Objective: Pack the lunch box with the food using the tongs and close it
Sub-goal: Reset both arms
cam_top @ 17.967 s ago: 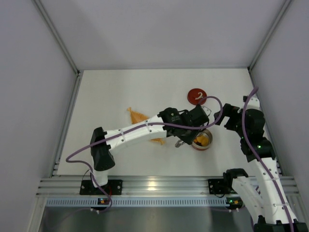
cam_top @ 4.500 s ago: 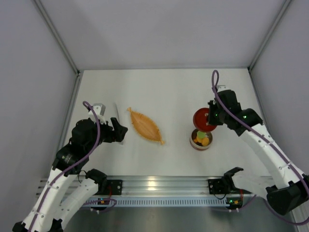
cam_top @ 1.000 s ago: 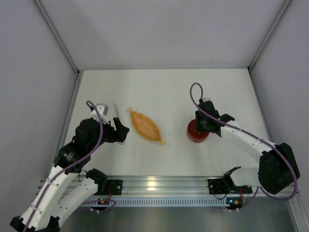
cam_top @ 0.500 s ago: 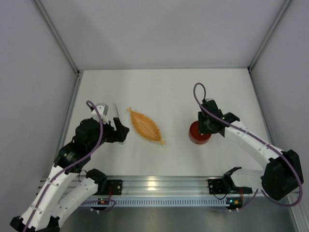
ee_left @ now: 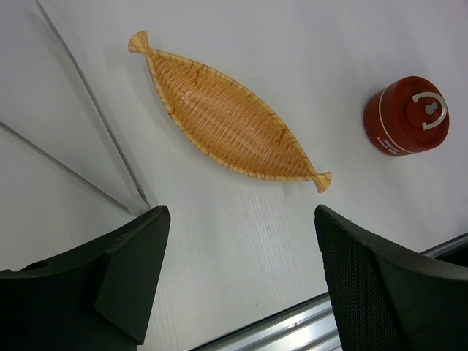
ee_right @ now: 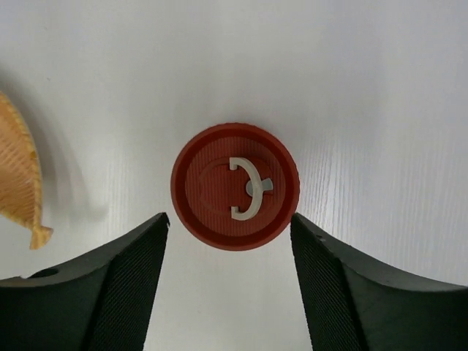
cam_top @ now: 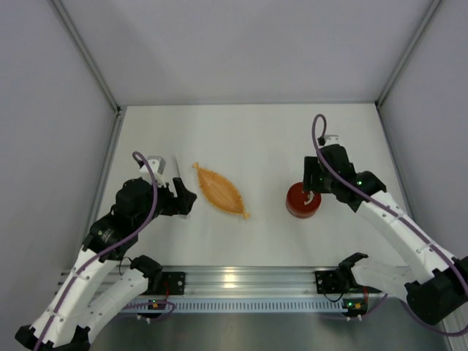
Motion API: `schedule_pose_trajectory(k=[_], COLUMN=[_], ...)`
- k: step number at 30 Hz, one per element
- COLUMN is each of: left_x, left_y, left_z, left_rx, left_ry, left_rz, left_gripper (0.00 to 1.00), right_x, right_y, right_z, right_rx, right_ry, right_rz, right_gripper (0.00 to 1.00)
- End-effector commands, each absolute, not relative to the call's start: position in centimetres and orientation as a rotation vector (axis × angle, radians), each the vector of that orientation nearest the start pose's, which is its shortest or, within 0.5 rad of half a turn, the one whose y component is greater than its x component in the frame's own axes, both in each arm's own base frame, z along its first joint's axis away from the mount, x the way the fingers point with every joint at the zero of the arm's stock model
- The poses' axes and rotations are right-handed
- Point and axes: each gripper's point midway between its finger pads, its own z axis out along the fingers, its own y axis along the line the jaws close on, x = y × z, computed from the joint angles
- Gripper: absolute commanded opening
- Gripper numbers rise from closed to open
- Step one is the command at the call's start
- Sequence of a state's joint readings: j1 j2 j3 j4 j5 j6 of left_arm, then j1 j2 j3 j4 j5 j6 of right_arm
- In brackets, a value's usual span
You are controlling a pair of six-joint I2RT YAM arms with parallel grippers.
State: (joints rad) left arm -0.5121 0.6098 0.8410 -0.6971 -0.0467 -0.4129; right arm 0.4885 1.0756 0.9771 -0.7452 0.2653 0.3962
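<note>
The lunch box (cam_top: 302, 201) stands right of centre with its red lid (ee_right: 235, 186) on top, white squiggle up. It also shows in the left wrist view, lunch box (ee_left: 406, 117). The food is hidden inside it. My right gripper (cam_top: 311, 189) hovers just above the lid, open, its fingers (ee_right: 124, 292) apart from the lid and nothing between them. My left gripper (cam_top: 184, 199) is open and empty at the left, over bare table, left gripper (ee_left: 241, 278). The thin silver tongs (ee_left: 95, 110) lie on the table just beyond its left finger, tongs (cam_top: 175, 167).
An empty orange wicker leaf-shaped dish (cam_top: 219, 190) lies between the two grippers, dish (ee_left: 227, 117), its tip showing at the left of the right wrist view, dish tip (ee_right: 18, 175). Grey walls close the table on three sides. An aluminium rail (cam_top: 234, 281) runs along the near edge.
My right gripper has opened, let go of the lid and drawn up and to the right. The lid is now on the lunch box. The left arm has moved to the left.
</note>
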Motion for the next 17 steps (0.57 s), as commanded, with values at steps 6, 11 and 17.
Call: schedule_pose_trajectory(k=[6, 11, 17], left_x=[20.3, 20.4, 20.5], left_y=[-12.6, -12.6, -12.7], left_z=[24.0, 23.9, 23.6], left_rx=[0.081, 0.079, 0.083], left_ry=[2.04, 2.043, 2.057], left_rz=[-0.549, -0.546, -0.543], left_gripper=[0.85, 0.85, 0.86], right_x=[25.2, 24.5, 24.3], right_y=[12.4, 12.9, 13.7], right_z=[28.8, 31.3, 30.3], right_rx=[-0.063, -0.078, -0.135], right_ry=[1.986, 1.872, 1.864], right_rz=[0.415, 0.503, 0.536], right_gripper=[1.0, 1.0, 1.0])
